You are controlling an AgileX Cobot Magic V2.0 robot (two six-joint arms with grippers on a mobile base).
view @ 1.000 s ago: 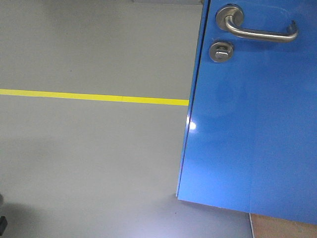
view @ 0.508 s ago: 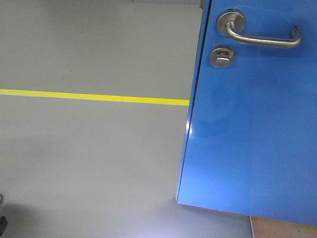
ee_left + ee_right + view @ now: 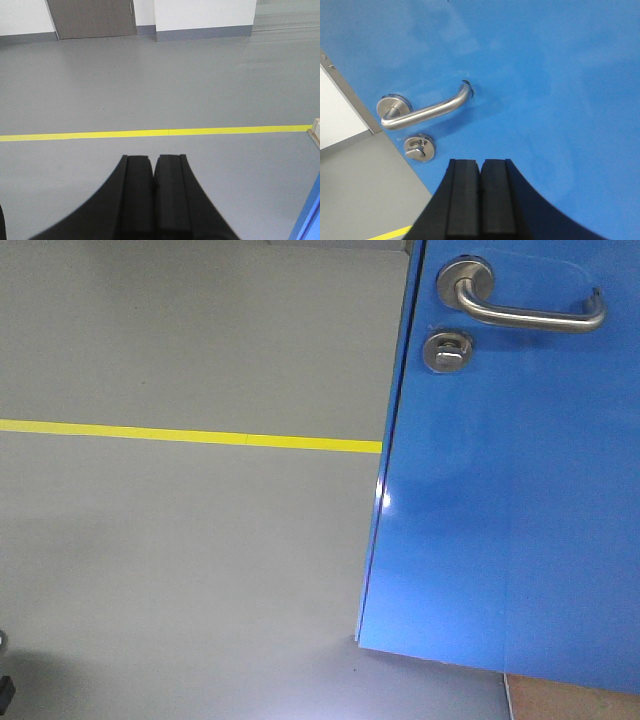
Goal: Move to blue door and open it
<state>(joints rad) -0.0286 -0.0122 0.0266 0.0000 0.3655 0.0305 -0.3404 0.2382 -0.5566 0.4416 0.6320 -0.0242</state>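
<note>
Right up close in the right wrist view, the right gripper [image 3: 480,192] is showing at the bottom, with its two black fingers [image 3: 462,195] pressed tight together and nothing between them. It is hanging in front of the blue door [image 3: 545,75] but not touching it. Just past the fingertips, a little to the left, the round lock [image 3: 419,146] is sitting on the door. Above the lock, the silver handle [image 3: 427,111] is reaching out to the right from its round plate.

Close up in the left wrist view, the left gripper [image 3: 153,192] is also closed tight, holding nothing. It is pointing out over the gray floor [image 3: 150,90]. A bit farther away, a yellow line [image 3: 150,133] is running across the floor from left to right. Far off, a gray door [image 3: 92,17] is sitting in a white wall [image 3: 205,12].

Looking from the front view, the blue door [image 3: 500,490] is filling the right side, with its dark edge [image 3: 385,460] facing left. The handle [image 3: 530,312] and the lock [image 3: 447,348] are sitting near the top. The yellow line [image 3: 190,436] is running behind the door's edge. A bit of tan floor [image 3: 570,702] is peeking out under the door at the bottom right.
</note>
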